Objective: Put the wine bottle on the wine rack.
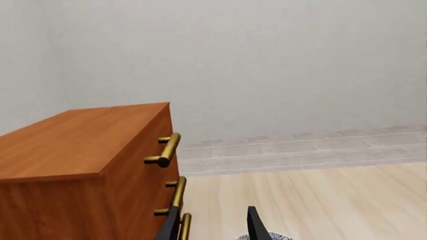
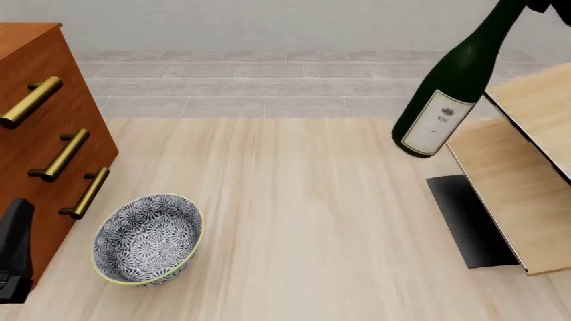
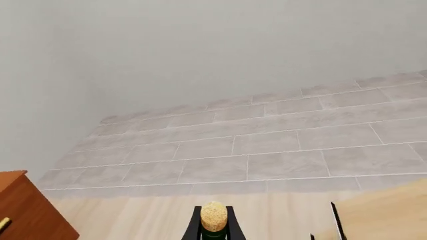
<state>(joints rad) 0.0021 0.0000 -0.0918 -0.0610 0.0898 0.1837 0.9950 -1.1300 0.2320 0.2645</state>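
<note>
Left tool (image 1: 213,225) sat low at the table's left edge, its two dark fingers spread apart with nothing between them, parked beside the reddish-brown cabinet (image 2: 40,127) and its brass handles (image 2: 31,101), apparently out of the way. Just right of the cabinet stood the patterned bowl (image 2: 147,239) on the light wooden table (image 2: 303,214), near that idle tool but untouched.

Further right, the wine bottle (image 2: 446,93) hung in the air, tilted with its base down toward the left and its neck rising to the upper right corner. Its white label (image 2: 437,122) carried small dark print, too fine to read. The right tool (image 3: 214,227) was clenched on the bottle's neck just under the tan cap (image 3: 214,216), the jaws showing either side of it in the right wrist view. Holding by the neck probably let the body swing toward the slant of the panels.

At the far right stood the wine rack (image 2: 522,167), with light panels over a black base plate (image 2: 469,217). The bottle hovered just beside it, not yet resting on it.
</note>
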